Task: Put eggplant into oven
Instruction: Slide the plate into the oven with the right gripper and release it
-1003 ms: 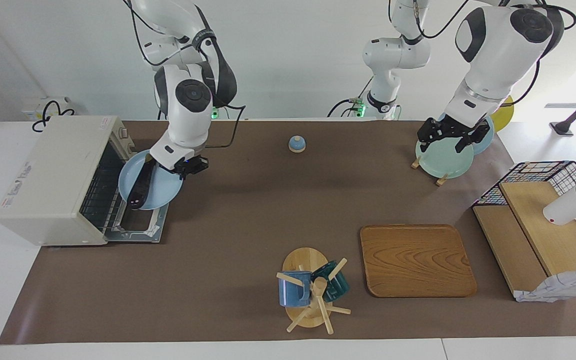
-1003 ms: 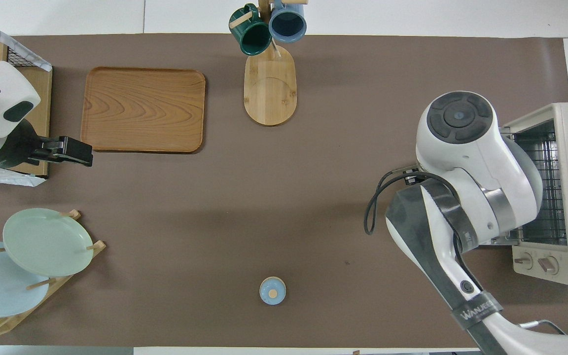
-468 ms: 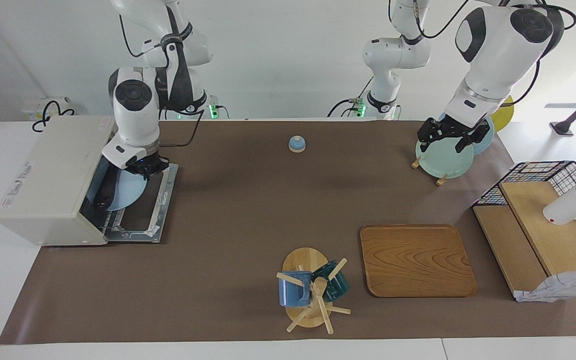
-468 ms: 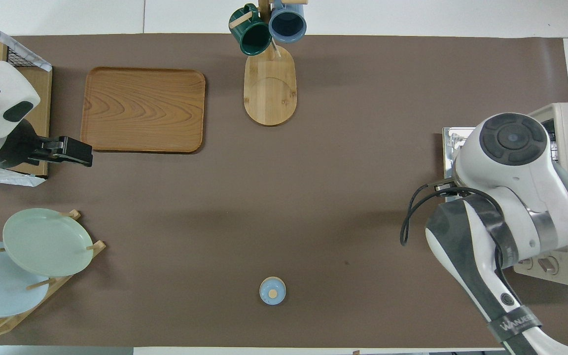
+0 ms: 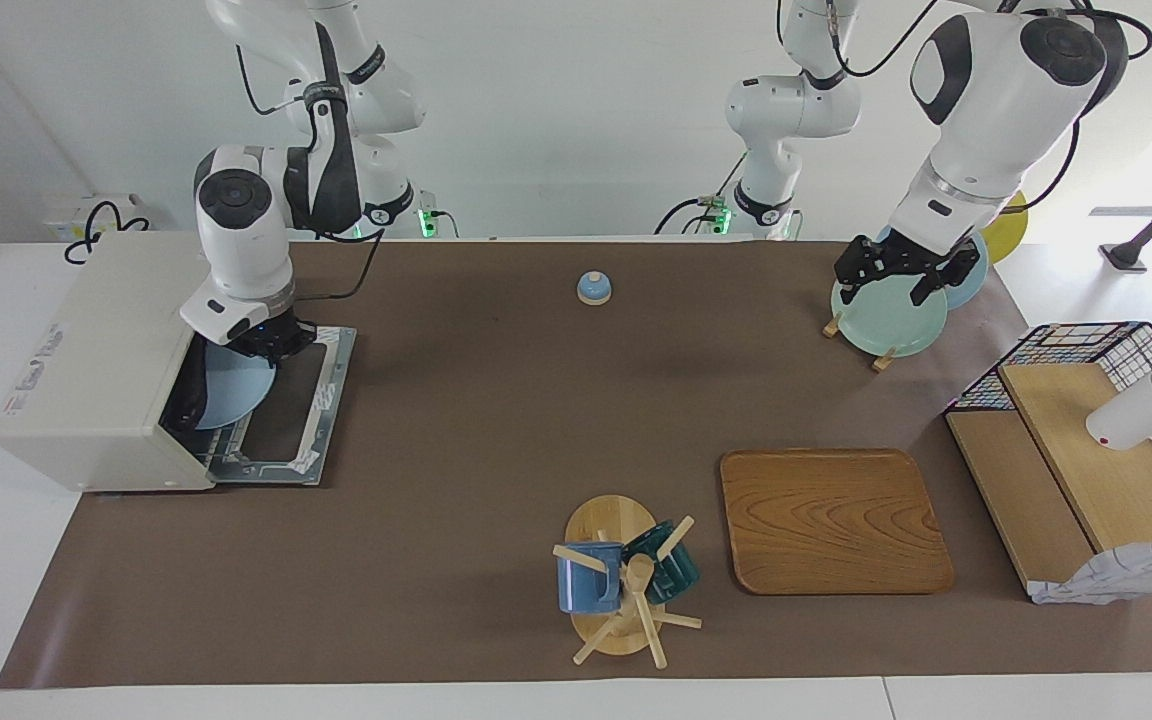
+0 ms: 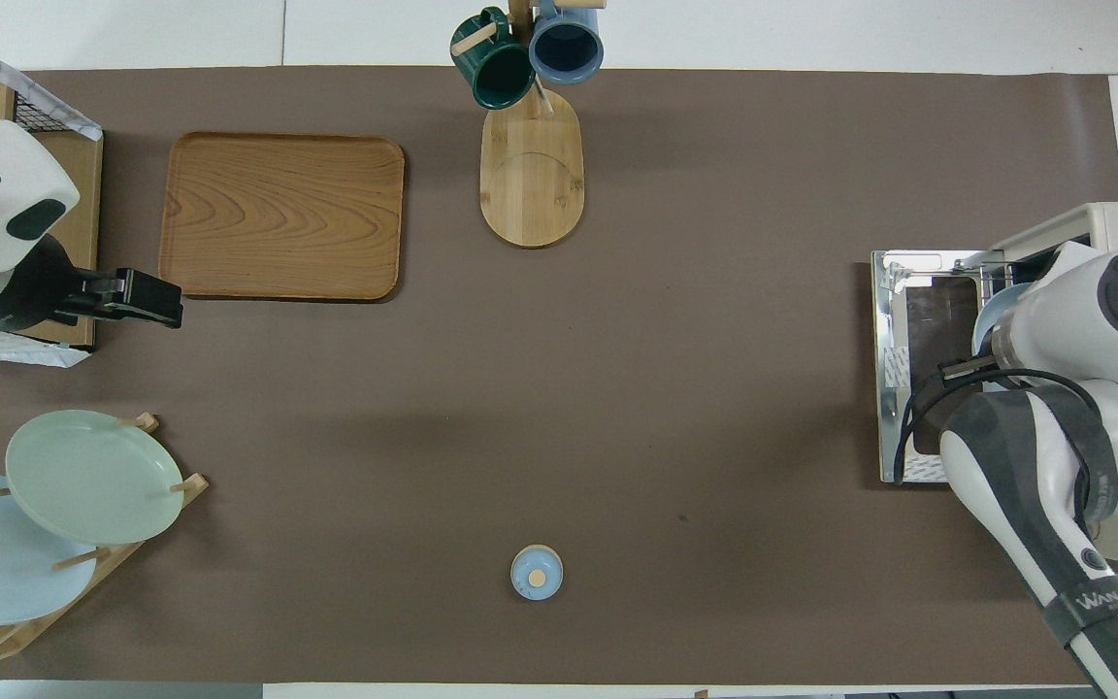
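The cream-white oven (image 5: 86, 350) stands at the right arm's end of the table with its door (image 5: 311, 400) folded down flat. My right gripper (image 5: 268, 342) is over the open door, shut on the rim of a light blue plate (image 5: 236, 392). The plate reaches into the oven mouth. The dark eggplant (image 5: 188, 388) lies on the plate, just inside the opening. In the overhead view the right arm (image 6: 1073, 388) covers the gripper and eggplant; only a sliver of plate (image 6: 991, 313) and the door (image 6: 908, 388) show. My left gripper (image 5: 896, 275) waits above the table between the tray and the plate rack.
A rack with green (image 5: 886, 318), blue and yellow plates stands at the left arm's end. Also on the table are a small blue bell (image 5: 593, 288), a wooden tray (image 5: 836, 520), a mug tree (image 5: 626, 580) with two mugs and a wire basket with wooden boards (image 5: 1086, 450).
My right gripper has carried the plate with the eggplant from over the oven door into the oven mouth. The left arm has not moved.
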Action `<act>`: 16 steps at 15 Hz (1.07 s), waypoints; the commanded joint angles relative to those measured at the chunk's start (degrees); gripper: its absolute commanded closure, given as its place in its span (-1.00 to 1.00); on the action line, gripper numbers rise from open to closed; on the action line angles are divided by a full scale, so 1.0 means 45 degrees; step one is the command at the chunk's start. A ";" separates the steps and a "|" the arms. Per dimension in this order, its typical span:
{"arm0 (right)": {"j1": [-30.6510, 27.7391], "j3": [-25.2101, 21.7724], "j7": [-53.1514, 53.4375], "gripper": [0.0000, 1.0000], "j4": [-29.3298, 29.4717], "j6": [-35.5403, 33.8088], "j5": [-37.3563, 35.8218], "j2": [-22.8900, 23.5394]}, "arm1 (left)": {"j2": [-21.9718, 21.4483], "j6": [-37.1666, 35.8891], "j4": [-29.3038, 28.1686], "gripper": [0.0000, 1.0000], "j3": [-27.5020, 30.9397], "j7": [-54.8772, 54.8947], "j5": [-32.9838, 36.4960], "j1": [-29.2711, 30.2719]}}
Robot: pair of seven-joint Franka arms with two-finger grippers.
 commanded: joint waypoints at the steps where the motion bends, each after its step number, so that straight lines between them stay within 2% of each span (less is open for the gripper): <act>1: -0.0777 0.0162 -0.0764 1.00 -0.1208 0.0936 -0.0236 -0.0721 | -0.0089 -0.0203 0.0098 -1.00 -0.0014 0.0022 -0.0133 0.0098; 5: -0.0719 0.0181 -0.0707 1.00 -0.1228 0.0916 -0.0081 -0.0741 | -0.0089 -0.0203 0.0098 -1.00 -0.0014 0.0022 -0.0133 0.0098; 7: -0.0661 0.0201 -0.0688 0.73 -0.1228 0.0936 -0.0060 -0.0682 | -0.0089 -0.0203 0.0098 -1.00 -0.0014 0.0022 -0.0133 0.0098; 9: -0.0680 0.0201 -0.0707 0.55 -0.1228 0.0936 -0.0060 -0.0663 | -0.0089 -0.0203 0.0098 -1.00 -0.0014 0.0022 -0.0133 0.0098; 14: -0.0290 0.0220 -0.0746 0.55 -0.0702 0.0528 0.0018 -0.0546 | -0.0089 -0.0203 0.0098 -1.00 -0.0014 0.0022 -0.0133 0.0098; 16: 0.0254 0.0240 -0.0746 0.55 0.0231 -0.0562 0.0521 -0.0390 | -0.0089 -0.0203 0.0098 -1.00 -0.0014 0.0022 -0.0133 0.0098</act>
